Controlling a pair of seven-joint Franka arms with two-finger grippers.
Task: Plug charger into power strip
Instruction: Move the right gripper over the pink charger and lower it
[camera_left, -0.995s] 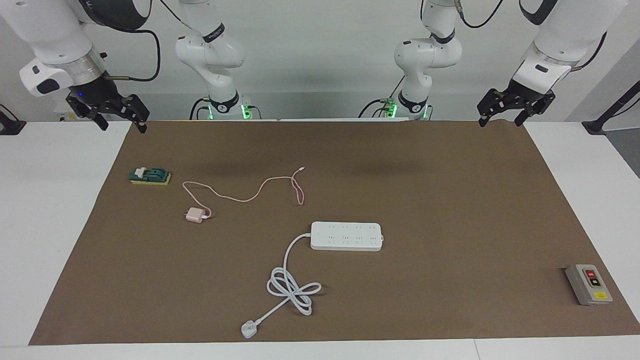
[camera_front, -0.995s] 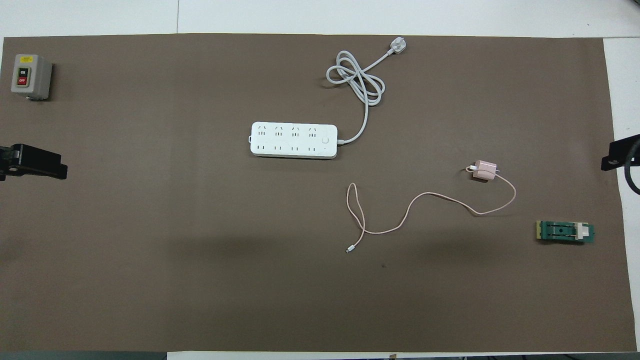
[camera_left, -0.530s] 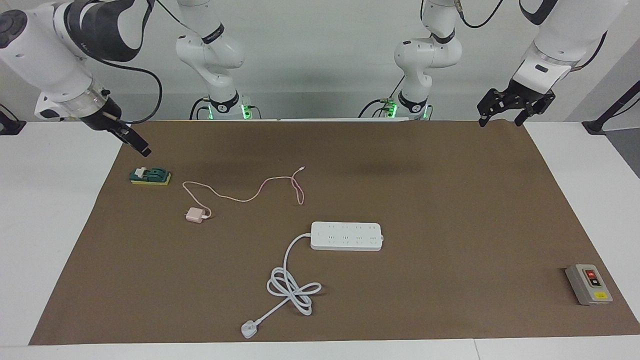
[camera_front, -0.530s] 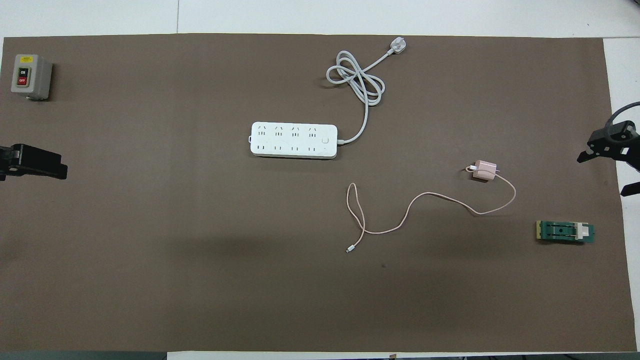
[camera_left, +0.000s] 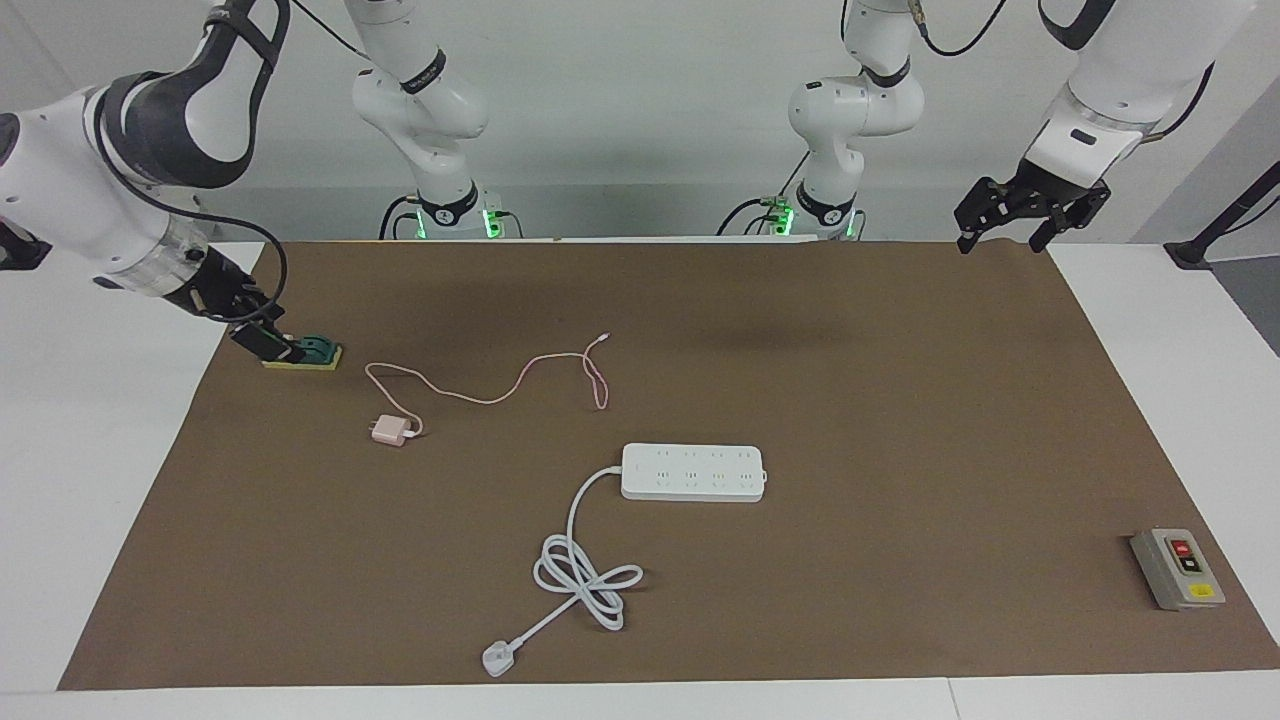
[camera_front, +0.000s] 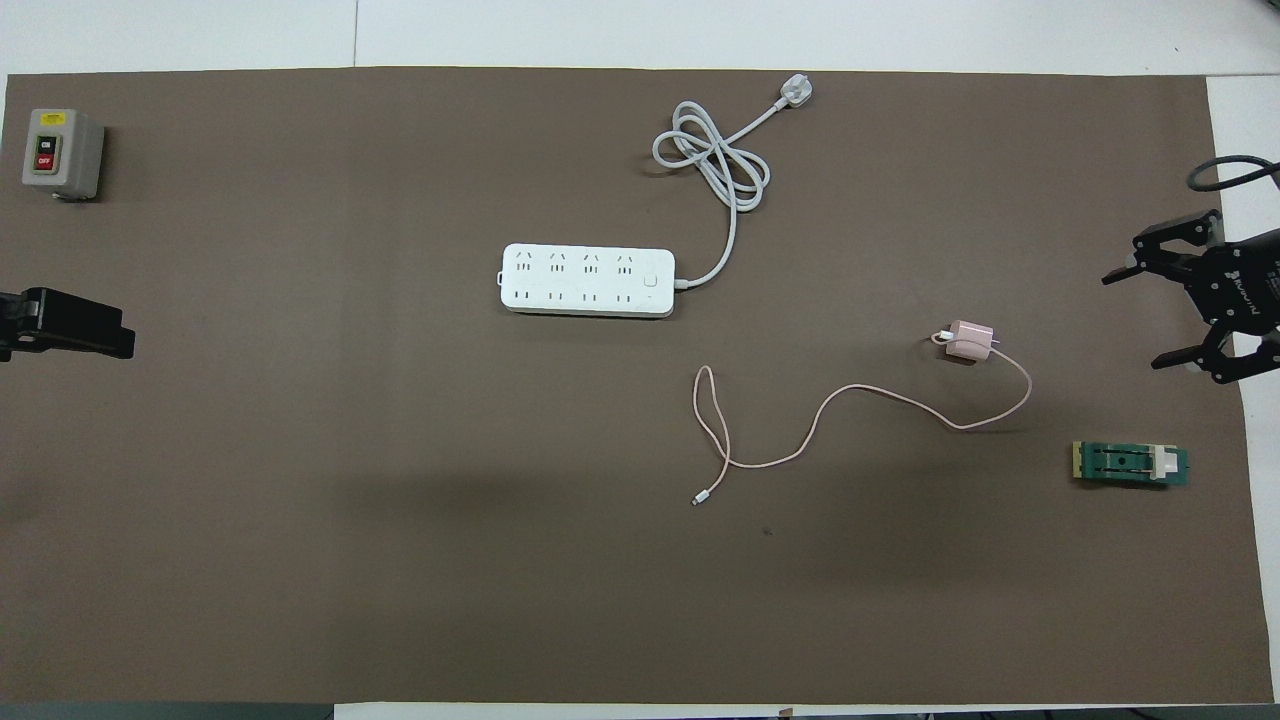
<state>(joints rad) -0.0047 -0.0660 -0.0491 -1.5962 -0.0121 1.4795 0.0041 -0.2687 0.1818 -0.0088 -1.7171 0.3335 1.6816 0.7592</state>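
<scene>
Brown mat (camera_left: 900, 420) covers the table. Facing view: I see the charger (camera_left: 389, 431) lying flat, pink cable (camera_left: 500, 385) trailing toward the robots; the power strip (camera_left: 693, 472) sits a little farther from them, apart from it. My right hand (camera_left: 268, 340) hangs well above the table near the green switch block (camera_left: 305, 352), fingers spread. Left hand (camera_left: 1030, 215) waits, spread, over the mat's side edge. Grey button box (camera_left: 1177, 569) at the left arm's end

Overhead view: right hand (camera_front: 1160, 318) spread at the mat's edge, empty; charger (camera_front: 968, 341) untouched, well apart from the strip (camera_front: 587, 280)
</scene>
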